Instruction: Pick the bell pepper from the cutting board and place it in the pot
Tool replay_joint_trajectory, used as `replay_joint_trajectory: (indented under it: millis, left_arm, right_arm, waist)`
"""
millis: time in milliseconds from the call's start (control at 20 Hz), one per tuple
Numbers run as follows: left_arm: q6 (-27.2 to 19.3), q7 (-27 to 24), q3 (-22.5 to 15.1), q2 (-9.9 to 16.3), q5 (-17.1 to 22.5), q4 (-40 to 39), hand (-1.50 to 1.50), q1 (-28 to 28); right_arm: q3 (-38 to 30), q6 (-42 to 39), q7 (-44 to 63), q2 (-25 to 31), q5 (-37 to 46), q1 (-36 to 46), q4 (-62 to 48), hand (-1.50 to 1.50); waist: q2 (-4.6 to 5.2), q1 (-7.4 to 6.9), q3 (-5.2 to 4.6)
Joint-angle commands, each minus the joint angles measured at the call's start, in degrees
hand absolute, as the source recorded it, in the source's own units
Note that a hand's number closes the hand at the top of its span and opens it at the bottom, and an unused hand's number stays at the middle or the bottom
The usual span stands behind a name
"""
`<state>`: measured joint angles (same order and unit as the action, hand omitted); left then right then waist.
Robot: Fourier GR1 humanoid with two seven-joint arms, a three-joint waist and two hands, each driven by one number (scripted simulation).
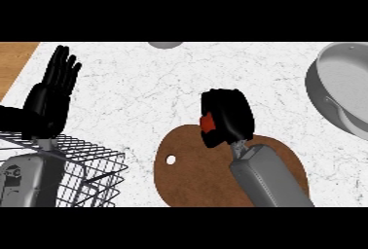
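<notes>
A red bell pepper (208, 123) shows only as a small red patch under my right hand (229, 116), whose fingers are curled round it above the far edge of the brown round cutting board (194, 170). Most of the pepper is hidden by the hand. The grey pot (336, 92) sits at the right edge of the view, partly cut off, well to the right of the hand. My left hand (50, 95) rests open at the left, fingers straight and pointing up, above the wire basket.
A wire basket (93, 170) stands at the lower left under my left forearm. A small grey round object (166, 44) peeks in at the top edge. A wooden strip (13, 61) borders the white marble counter at the upper left.
</notes>
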<state>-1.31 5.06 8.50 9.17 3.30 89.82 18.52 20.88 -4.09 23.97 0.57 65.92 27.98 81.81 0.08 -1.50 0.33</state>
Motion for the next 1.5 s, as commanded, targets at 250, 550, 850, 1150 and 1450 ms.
replay_joint_trajectory:
  millis: [250, 550, 850, 1150, 1450]
  left_arm:
    - [-1.2, 0.8, 1.4, -0.2, 0.6, -1.1, 0.0, 0.3]
    - [0.0, -0.9, 2.2, -0.1, 2.0, 0.3, 0.0, -3.6]
    - [-4.2, -1.5, -2.0, -4.5, -2.0, -0.4, 0.0, -2.4]
    - [0.1, -0.3, 3.0, 1.3, 2.2, -2.5, 0.0, -1.2]
    - [-1.4, -2.0, 0.2, -1.8, 0.4, 0.8, 0.0, -4.8]
  right_arm:
    - [-8.2, 10.9, 22.4, 0.2, 13.6, 12.7, -2.1, 1.5]
    - [-15.7, 13.8, 20.5, 8.5, 13.4, 11.6, 2.3, 1.5]
    - [-22.6, 5.7, 18.3, 15.2, 8.5, 9.5, 6.1, 1.5]
    - [-32.0, 6.9, 9.5, 23.4, 0.3, 1.8, 6.1, 1.5]
    - [-40.6, 13.6, -0.6, 28.8, -6.4, 2.1, -5.3, 1.5]
  waist:
    - [-0.08, 1.0, -0.37]
    - [-0.14, 1.39, -0.33]
    - [-0.19, 1.87, -0.32]
    - [-0.12, 1.98, -0.31]
    - [-0.01, 1.17, -0.31]
